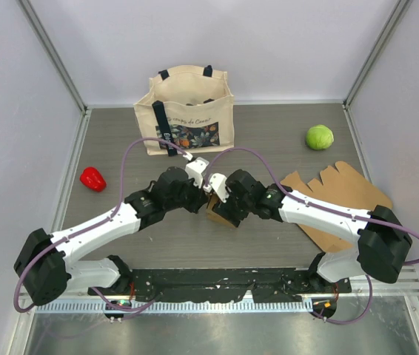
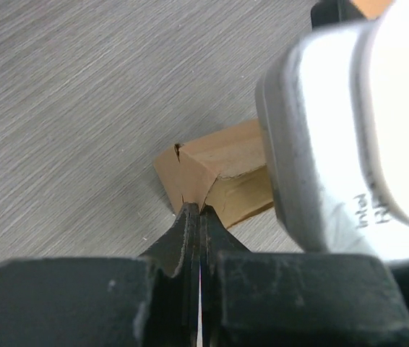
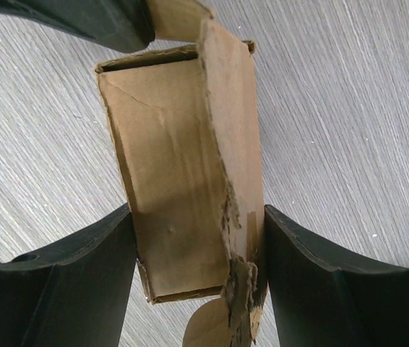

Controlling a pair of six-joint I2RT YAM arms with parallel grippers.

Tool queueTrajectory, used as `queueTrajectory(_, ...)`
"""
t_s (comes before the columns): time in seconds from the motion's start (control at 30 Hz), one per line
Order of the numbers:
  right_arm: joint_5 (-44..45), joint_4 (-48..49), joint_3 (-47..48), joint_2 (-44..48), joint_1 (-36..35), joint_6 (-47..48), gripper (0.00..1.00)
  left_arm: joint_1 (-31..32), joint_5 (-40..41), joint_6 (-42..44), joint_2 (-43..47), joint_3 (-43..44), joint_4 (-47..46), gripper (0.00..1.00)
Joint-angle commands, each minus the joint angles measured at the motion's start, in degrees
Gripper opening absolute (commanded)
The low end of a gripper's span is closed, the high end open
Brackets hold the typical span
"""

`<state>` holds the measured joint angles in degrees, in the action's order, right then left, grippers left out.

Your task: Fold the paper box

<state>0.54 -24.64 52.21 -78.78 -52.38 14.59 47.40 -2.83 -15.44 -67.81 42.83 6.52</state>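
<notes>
1. Above the grey table (image 1: 283, 140), the small brown paper box (image 1: 220, 213) is held up at centre frame of the top view, half hidden where both arms meet.
2. Only the right wrist view shows the box open-ended and creased with one edge torn, and the right gripper (image 3: 197, 231) clamped across its sides.
3. Only the left wrist view shows the left gripper (image 2: 194, 217) pinched tight on a corner flap.
</notes>
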Motion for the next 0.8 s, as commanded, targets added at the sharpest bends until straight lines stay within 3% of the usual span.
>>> queueTrajectory(0.0,1.13,0.56,0.09,-0.93,-0.71,1.58,0.69,0.33,-3.32,-2.22,-1.70,7.26,5.95,0.00)
queueTrajectory(0.27,1.22,0.65,0.35,-1.81,-0.79,1.67,0.69,-0.55,-8.94,-8.98,-7.51,15.17,13.69,0.00)
queueTrajectory(0.5,0.87,2.93,0.27,-1.55,-0.71,0.09,0.70,-1.61,-9.38,-15.57,-7.51,12.11,10.18,0.00)
queueTrajectory(0.77,0.96,3.37,-0.26,-0.93,-0.71,0.09,0.70,-1.61,-7.02,-11.37,-6.90,10.52,11.84,0.00)
